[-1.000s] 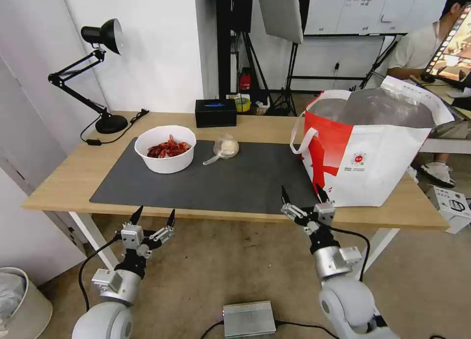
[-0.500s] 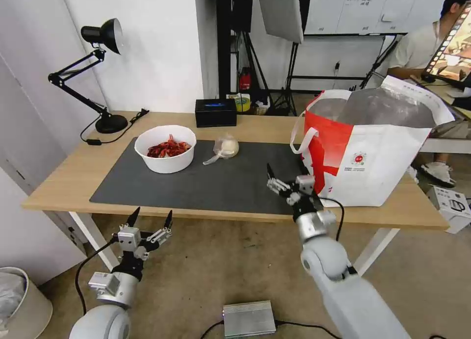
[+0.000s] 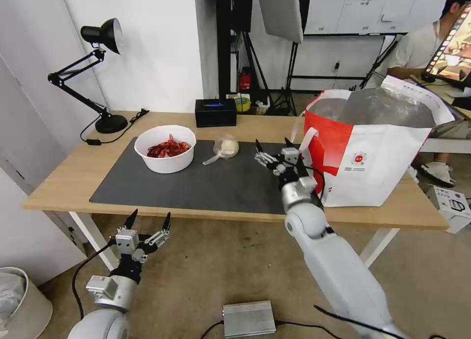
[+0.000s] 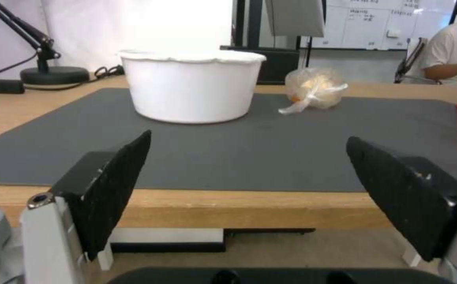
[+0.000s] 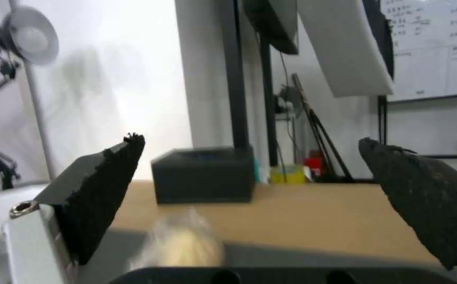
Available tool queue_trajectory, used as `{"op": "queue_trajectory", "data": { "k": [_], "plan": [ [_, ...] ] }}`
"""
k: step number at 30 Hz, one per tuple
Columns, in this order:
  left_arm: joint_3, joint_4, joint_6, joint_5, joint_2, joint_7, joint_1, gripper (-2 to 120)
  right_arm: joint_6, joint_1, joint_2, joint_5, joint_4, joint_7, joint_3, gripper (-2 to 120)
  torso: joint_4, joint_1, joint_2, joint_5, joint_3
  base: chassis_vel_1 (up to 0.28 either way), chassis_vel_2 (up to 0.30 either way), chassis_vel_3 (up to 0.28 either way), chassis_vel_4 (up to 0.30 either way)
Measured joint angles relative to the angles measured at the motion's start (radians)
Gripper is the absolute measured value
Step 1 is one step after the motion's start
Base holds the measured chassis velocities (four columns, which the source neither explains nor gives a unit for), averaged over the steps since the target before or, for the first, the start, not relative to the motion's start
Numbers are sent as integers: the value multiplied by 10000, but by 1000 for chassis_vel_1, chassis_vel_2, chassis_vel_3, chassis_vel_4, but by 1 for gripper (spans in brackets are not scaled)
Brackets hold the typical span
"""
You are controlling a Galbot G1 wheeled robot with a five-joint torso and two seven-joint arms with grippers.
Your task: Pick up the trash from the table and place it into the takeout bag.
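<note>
Knotted plastic bag (image 3: 224, 147) on the dark mat (image 3: 196, 182) beside the white bowl (image 3: 166, 148) from the head camera, bare mat between it and the right gripper (image 3: 273, 148), splayed wide and empty just beside the takeout bag (image 3: 373, 147); left gripper (image 3: 148, 217) below the table (image 3: 64, 177) edge. From the left wrist, fingers (image 4: 118, 185) spread, touching nothing. From the right wrist, fingers (image 5: 97, 189) gaping over the bag, black tissue box (image 5: 203, 174) beyond.

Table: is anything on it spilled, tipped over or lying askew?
Nothing stands out. The bowl of red shells stands upright on the mat, the knotted plastic bag lies beside it, and the takeout bag stands open. No spill shows on the table.
</note>
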Motion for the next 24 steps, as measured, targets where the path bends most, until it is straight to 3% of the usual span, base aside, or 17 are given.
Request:
{"op": "queue_trajectory", "data": {
  "k": [10, 16, 24],
  "plan": [
    [-117, -195, 34, 8, -6, 1, 57, 100, -863, 1943, 703, 509, -1367, 639, -901, 100, 1, 0, 1, 0, -1, 0, 0, 0, 0],
    [-170, -214, 35, -4, -9, 2, 100, 100, -2506, 2815, 932, 912, -2079, 1470, -1524, 100, 1, 0, 1, 1, -1, 0, 0, 0, 0],
    [-151, -172, 32, -11, -7, 7, 107, 100, -3372, 3515, 1306, 1501, -3057, 1976, -1942, 100, 0, 0, 1, 1, -1, 0, 0, 0, 0]
  ]
}}
